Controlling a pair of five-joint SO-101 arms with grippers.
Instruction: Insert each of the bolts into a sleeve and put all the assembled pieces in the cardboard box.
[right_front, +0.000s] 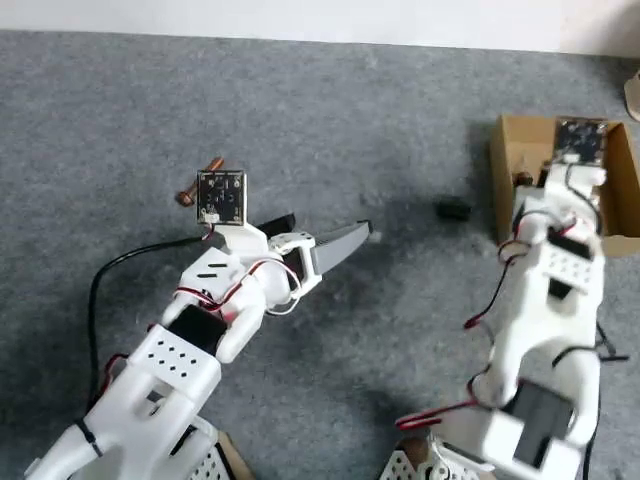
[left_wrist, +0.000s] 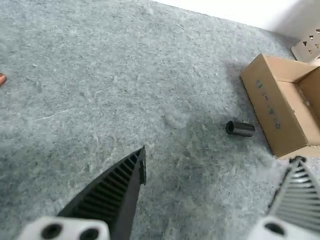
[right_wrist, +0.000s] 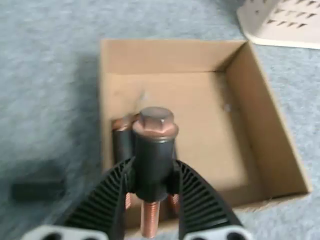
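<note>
My right gripper (right_wrist: 154, 169) is shut on a black sleeve (right_wrist: 152, 160) with a copper bolt (right_wrist: 155, 122) through it, held above the cardboard box (right_wrist: 260, 130). Another assembled piece (right_wrist: 120, 137) lies inside the box by the wall nearest the loose sleeve. That loose black sleeve (right_front: 453, 209) lies on the carpet just left of the box (right_front: 515, 135). My left gripper (right_front: 330, 228) is open, pointing toward this sleeve (left_wrist: 240, 128) and well short of it. One copper bolt lies behind the left wrist.
Grey carpet covers the table. A white perforated piece (right_wrist: 280, 20) sits beyond the box's far corner. The left arm's black cable (right_front: 100, 280) loops on the carpet at the left. Open carpet lies between the two arms.
</note>
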